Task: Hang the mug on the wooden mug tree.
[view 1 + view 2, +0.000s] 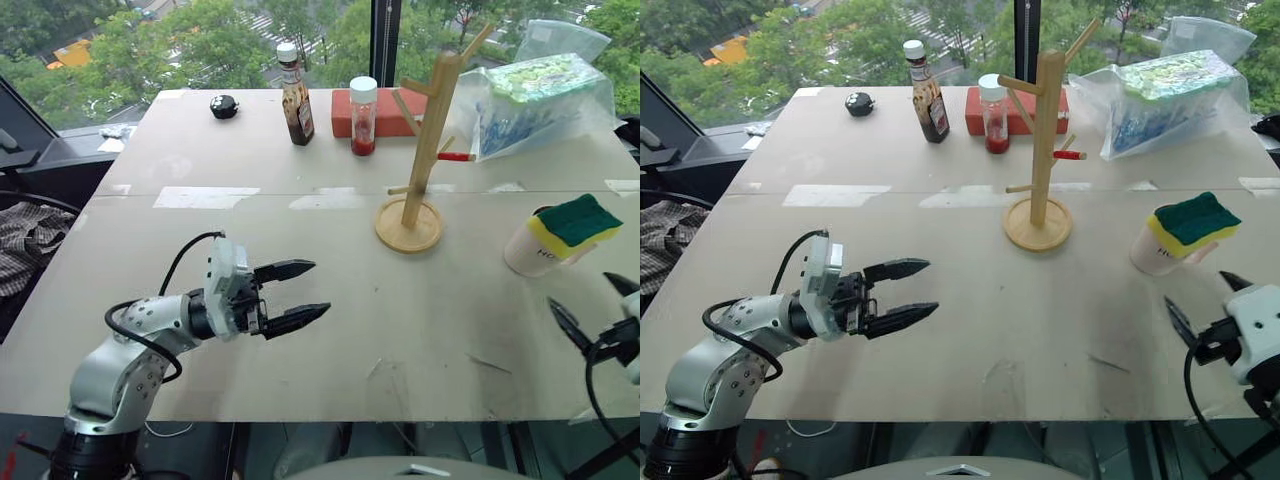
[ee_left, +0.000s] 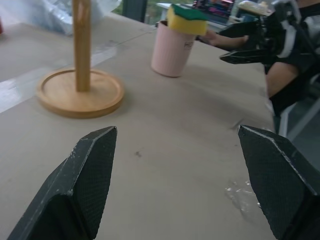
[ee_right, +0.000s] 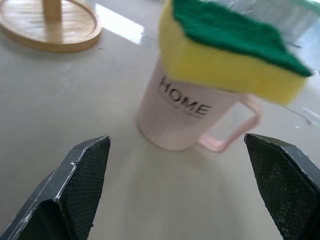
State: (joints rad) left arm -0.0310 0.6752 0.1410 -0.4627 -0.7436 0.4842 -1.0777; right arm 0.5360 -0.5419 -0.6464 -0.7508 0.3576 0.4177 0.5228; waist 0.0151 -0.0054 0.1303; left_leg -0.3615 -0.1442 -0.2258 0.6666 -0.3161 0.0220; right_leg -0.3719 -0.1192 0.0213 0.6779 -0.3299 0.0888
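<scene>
The mug point(image 1: 524, 252), pale pink with dark "HOME" lettering, stands upright on the right side of the table, its handle point(image 3: 239, 131) sticking out sideways. A yellow and green sponge point(image 1: 574, 222) lies over its mouth and hides the inside. The wooden mug tree point(image 1: 427, 140) stands on its round base point(image 1: 408, 226) in the middle of the table, one peg tipped red. My right gripper point(image 1: 580, 292) is open just in front of the mug, pointing at it without touching. My left gripper point(image 1: 320, 288) is open at the left, pointing right, with nothing between its fingers.
Along the far edge stand a brown sauce bottle point(image 1: 296, 95), a white-capped jar with red contents point(image 1: 363, 115), an orange-red block point(image 1: 385, 110) and a small black object point(image 1: 224, 106). A plastic bag with a green and blue printed pack in it lies at the far right, behind the tree.
</scene>
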